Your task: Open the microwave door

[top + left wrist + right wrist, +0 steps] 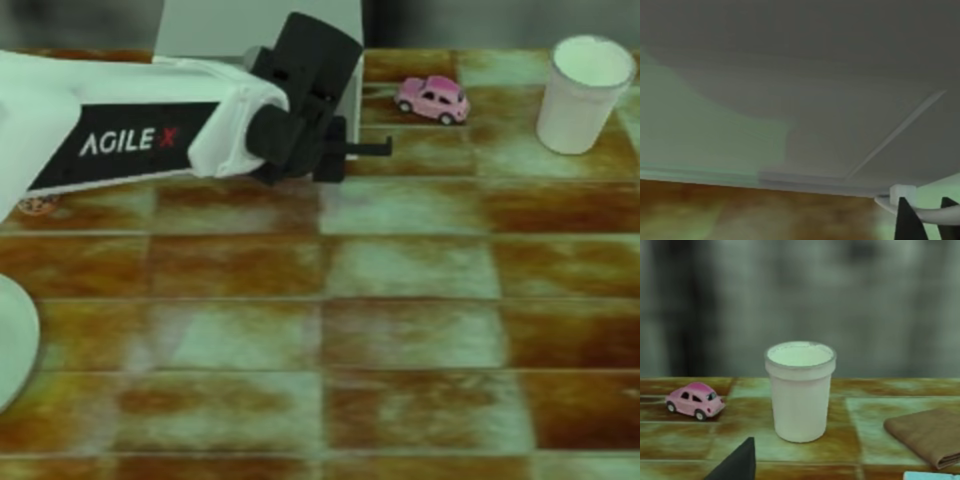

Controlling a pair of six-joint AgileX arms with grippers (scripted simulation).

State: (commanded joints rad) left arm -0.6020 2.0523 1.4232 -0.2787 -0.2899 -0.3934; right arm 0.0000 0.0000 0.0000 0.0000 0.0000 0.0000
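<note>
I am looking down at my left arm reaching across the far left part of the table [400,300], its left end effector [375,148] sitting right at the front right corner of the microwave [200,30], fingers pointing toward the pink toy car [433,99] beyond them. From above I am seeing only the microwave's pale top; the arm is covering its front.

The left wrist view is giving me what the top view hides: the microwave door [805,125] is filling the picture just ahead of the end effector, with a thin raised line running across its panel and a pale curved handle [935,212] at its lower edge. Two dark fingertips [907,220] are standing spread, with the handle passing between them; I cannot tell whether they are touching it.

The right wrist view alone is showing a folded brown cloth [927,435] beside the white cup [800,390]. The right end effector [737,465] appears only as a dark tip; I cannot tell its state.
</note>
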